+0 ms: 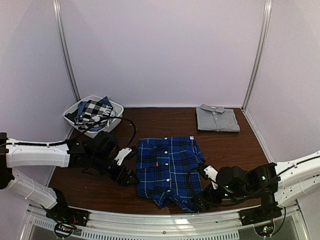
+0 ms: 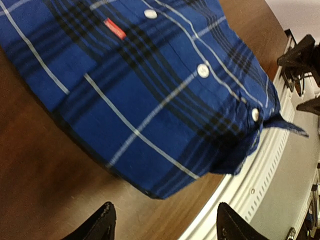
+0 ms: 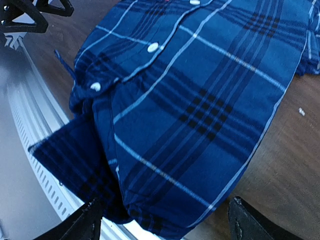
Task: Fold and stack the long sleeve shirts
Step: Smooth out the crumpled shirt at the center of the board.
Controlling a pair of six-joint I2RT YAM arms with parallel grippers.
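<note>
Progress: plain grey cloth shirt point(image 1: 217, 119) folded; royal-blue plaid shirt point(image 1: 167, 167) only part-folded; black-and-white check shirt point(image 1: 91, 111) waiting in white plastic basket point(image 1: 118, 107). Left gripper point(image 2: 165, 210) and right gripper point(image 3: 165, 202) gape, empty.

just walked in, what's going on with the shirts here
Shirt folding is under way. The blue plaid shirt lies partly folded, buttons up, in the middle. The left gripper is open beside its left edge; the right gripper is open over its near right corner. Neither holds cloth. A grey shirt sits folded at the far right, and a check shirt waits in the basket at the far left.
</note>
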